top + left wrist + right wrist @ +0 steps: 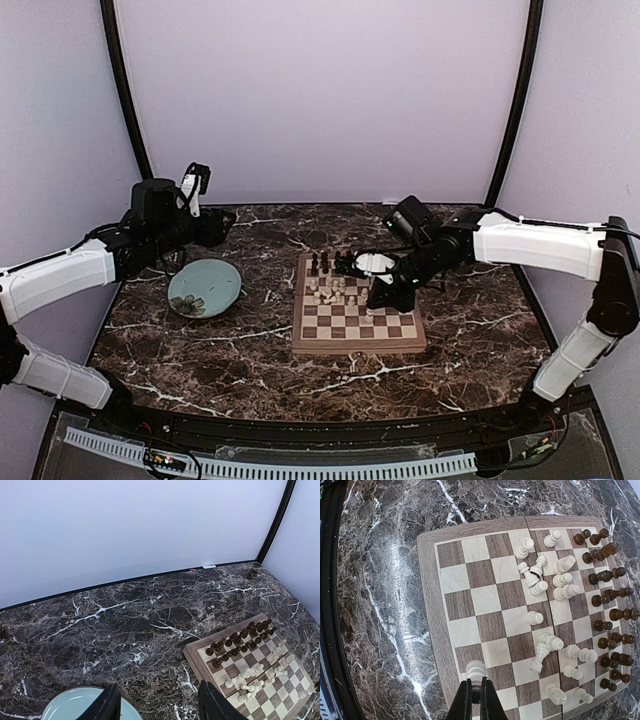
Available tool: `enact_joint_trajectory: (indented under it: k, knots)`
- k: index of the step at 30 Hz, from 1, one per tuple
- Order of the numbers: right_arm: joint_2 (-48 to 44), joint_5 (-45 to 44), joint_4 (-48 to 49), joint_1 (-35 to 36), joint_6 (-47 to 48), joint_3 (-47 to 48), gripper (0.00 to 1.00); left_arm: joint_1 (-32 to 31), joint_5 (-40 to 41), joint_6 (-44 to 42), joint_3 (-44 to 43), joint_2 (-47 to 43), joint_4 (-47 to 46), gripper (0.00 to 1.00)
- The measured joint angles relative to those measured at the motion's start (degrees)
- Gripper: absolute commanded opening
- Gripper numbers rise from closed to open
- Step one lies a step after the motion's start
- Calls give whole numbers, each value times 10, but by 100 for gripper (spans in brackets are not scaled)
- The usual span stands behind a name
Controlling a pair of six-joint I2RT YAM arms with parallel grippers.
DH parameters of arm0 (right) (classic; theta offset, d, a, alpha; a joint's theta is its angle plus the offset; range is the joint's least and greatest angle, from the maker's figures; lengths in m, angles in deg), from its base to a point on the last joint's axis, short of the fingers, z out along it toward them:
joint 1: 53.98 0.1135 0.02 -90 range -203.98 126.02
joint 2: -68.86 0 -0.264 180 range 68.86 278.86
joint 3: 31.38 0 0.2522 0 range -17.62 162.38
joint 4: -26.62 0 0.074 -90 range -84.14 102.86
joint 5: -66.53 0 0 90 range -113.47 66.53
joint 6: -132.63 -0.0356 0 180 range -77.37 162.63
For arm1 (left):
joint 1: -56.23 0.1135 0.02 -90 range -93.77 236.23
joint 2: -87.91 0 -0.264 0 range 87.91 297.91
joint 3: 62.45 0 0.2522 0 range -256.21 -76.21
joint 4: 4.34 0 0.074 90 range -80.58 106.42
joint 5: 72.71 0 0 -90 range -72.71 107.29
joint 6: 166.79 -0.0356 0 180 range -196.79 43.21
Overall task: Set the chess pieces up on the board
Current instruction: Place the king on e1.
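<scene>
Most of the white chess pieces (555,592) were bunched up in the middle of the board (470,605), a few flopped on their sides. The dark ones (607,612) stood neatly in two rows along the far end. The right hand (475,687) was clamped tight on one white piece (476,669), hanging over the empty end of the board opposite the dark rows. I couldn't tell if its base was touching the wood. The left hand (160,707) was parked way off above the teal plate (204,287) on the marble table (200,350), fingers spread wide with nothing in them.

To do this step well, I reckoned, the right hand had to come straight down onto the middle of one square. Then get the base sitting flat before letting go, open just enough to release, and lift straight up. Any sideways drag would probably tip it, since those little things looked top-heavy. It also seemed worth keeping the wrist clear of the white clump nearby, because the fallen ones looked ready to roll.
</scene>
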Motion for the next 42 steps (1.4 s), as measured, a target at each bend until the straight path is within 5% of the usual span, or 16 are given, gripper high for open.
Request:
enact_joint_trajectory:
  k: [22,30,42]
  knots:
    - [51,-19,29,30,11,-14,5,4,-15,-9,0,0,-3,56]
    - [54,-21,37,30,6,-21,41,4,-16,-10,0,0,-2,56]
    - [44,99,7,-40,-37,14,46,4,-24,-10,0,0,-2,56]
